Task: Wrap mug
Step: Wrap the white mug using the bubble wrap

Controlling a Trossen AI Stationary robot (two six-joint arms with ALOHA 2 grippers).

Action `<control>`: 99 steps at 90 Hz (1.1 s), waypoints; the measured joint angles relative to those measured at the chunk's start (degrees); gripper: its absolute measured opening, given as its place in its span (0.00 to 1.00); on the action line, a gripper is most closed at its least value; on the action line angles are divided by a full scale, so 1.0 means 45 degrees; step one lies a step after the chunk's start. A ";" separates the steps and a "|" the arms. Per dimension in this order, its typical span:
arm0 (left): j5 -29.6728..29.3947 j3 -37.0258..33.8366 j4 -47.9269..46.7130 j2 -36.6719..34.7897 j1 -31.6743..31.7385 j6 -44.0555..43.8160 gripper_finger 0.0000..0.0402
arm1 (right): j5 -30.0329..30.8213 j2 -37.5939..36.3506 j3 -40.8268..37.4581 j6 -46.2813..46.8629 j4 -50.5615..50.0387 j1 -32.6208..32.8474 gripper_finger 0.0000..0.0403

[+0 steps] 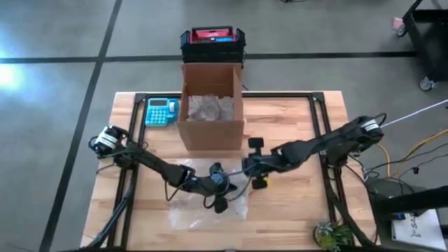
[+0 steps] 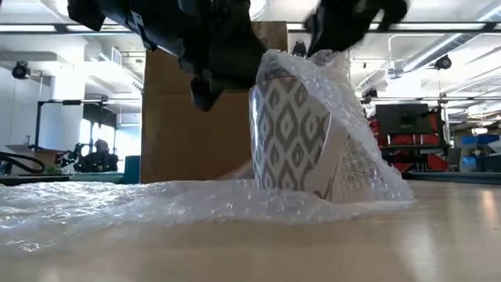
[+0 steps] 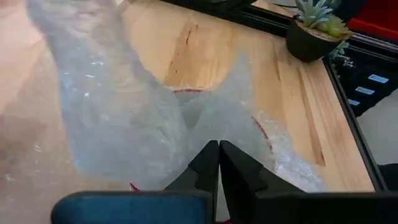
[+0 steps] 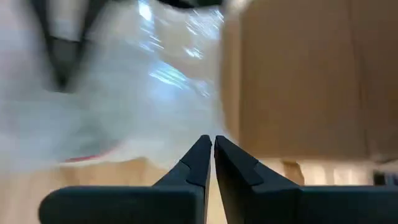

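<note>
The patterned mug (image 2: pixel 291 133) stands just before the cardboard box (image 1: pixel 211 105), half covered by soft, slippery bubble wrap (image 2: pixel 196 200); it looks hard but breakable, so the left tool (image 3: pixel 218 155), closed on nothing, and the right tool (image 4: pixel 213 149), closed and seemingly empty, should probably pull the loose edges.

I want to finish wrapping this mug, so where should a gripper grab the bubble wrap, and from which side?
Likely the loose flat flap of bubble wrap spread on the table beside the upright mug. It lies thin, so pinch its free edge from above, then fold it over the uncovered side.

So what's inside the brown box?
Crumpled bubble wrap fills the open box, seen from above. Anything beneath that wrap is covered, so I can't tell.
</note>
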 joint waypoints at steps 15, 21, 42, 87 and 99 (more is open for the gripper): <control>0.0103 0.0000 0.0055 -0.0019 -0.0014 0.0013 0.00 | -0.2055 0.0113 -0.1840 0.0548 0.4724 -0.0142 0.02; 0.0112 0.0000 0.0044 -0.0019 -0.0017 0.0014 0.00 | -0.2628 0.0099 -0.2179 0.0687 0.6354 -0.0058 0.02; 0.0124 0.0000 0.0030 -0.0019 -0.0009 0.0014 0.00 | -0.2924 0.0094 -0.1933 0.0691 0.6237 0.0696 0.02; -0.0186 0.0688 -0.0494 -0.1608 -0.0195 -0.0279 0.00 | -0.2820 0.1261 -0.2015 0.0673 0.5733 0.0927 0.02; -0.0239 0.0647 -0.0694 -0.0766 -0.0043 -0.0586 0.00 | -0.2878 0.1196 -0.1999 0.0657 0.5574 0.0927 0.02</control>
